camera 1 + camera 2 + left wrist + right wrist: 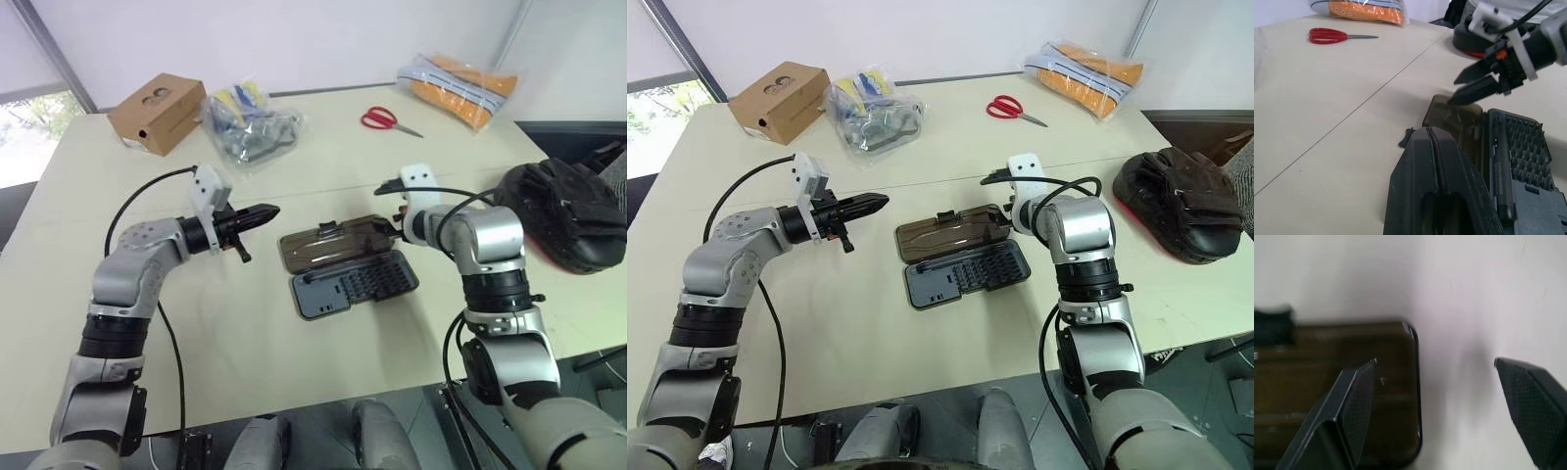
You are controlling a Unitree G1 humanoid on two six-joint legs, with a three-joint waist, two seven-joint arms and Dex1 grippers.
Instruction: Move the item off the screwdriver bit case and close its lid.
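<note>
Big black padded mitt with the red rim (566, 217) parked at 3 o'clock on the worktop (245, 333), clear of the open dark grey plastic bit case (353, 284), right pincer (1471, 85) spread over the smoky-brown lid (328, 245) corner, probably to flip it, left pincer (260, 213) clenched empty at 9.

No text or label can be read anywhere

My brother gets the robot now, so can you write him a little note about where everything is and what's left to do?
Left gripper: shut, empty, hovering left of the case.
Right gripper: open, empty, at the right end of the lid.
Black mitt: off the case, lying at the table's right edge. Done.
Screwdriver bit case: mid-table, lid flat open behind the tray.
Left to do: swing the lid over and close it.
</note>
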